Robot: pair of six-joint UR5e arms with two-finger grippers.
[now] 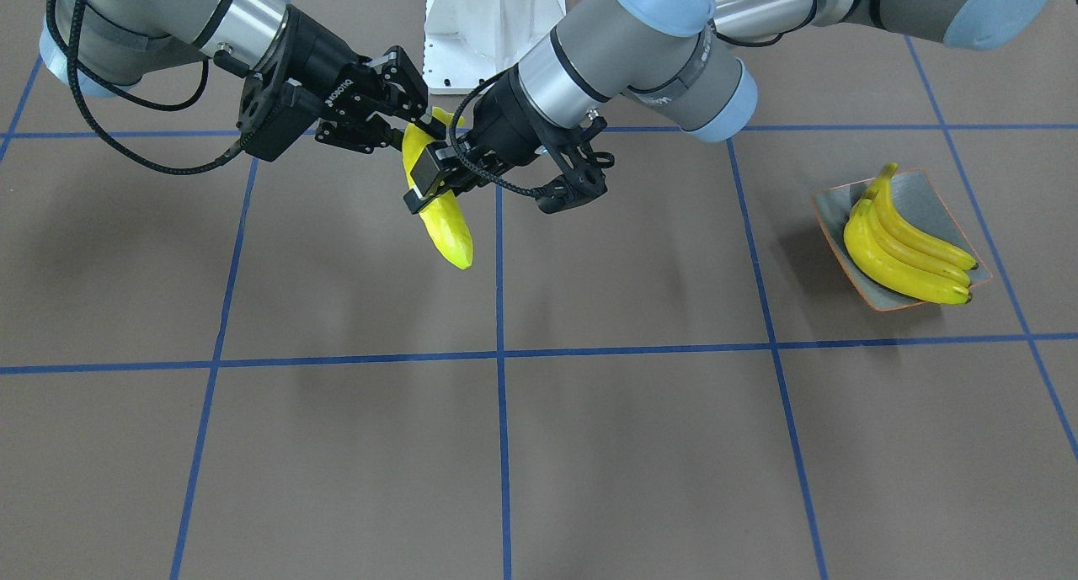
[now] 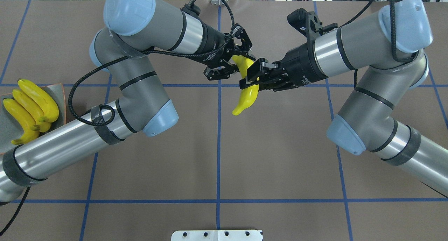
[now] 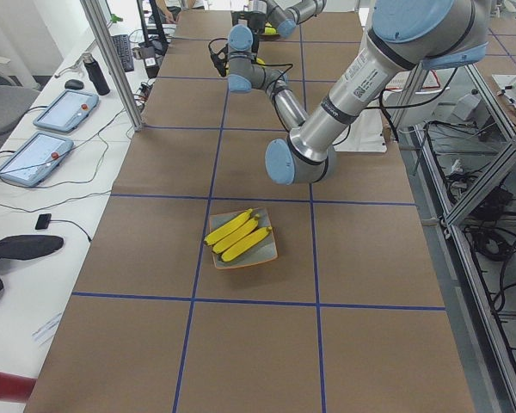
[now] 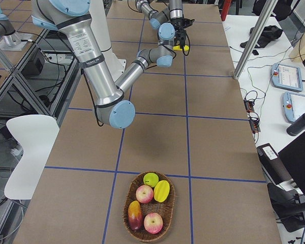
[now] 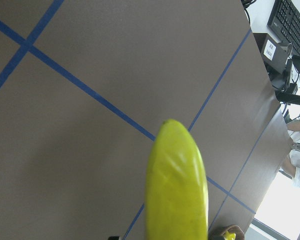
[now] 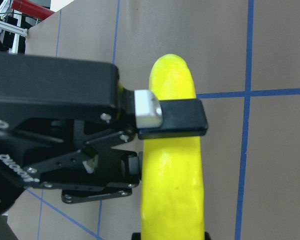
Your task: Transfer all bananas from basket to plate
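- front view: i'm seeing the right gripper (image 1: 417, 128) and the left gripper (image 1: 427, 183) meeting in the air over the table (image 1: 632, 445). both are on one banana (image 1: 450, 226), with its free tip hanging down. three bananas (image 1: 901, 256) are lying on the plate (image 1: 926, 194), well apart from the arms.
- overhead: both grippers are looking narrowed onto the fruit, close beside each other. i'm judging this a hand-over toward the plate side.
- left side view: the plate is looking crowded. a fourth banana set on that heap could roll over the rim.
- right side view: the basket (image 4: 126, 206) is holding apples (image 4: 145, 193) and other fruit. i'm making out no banana shape in it.
- left wrist: the banana is filling the lower frame, and the gripper's own fingertips are just showing at the bottom edge, either side of it.
- right wrist: its own fingertips are flanking the banana at the bottom edge, and the left's finger is lying across it nearer the tip.
- risks: if the right lets go before the left is gripping firmly, the banana drops. if the arms part while both are clamping, the smooth curved skin twists or slips.
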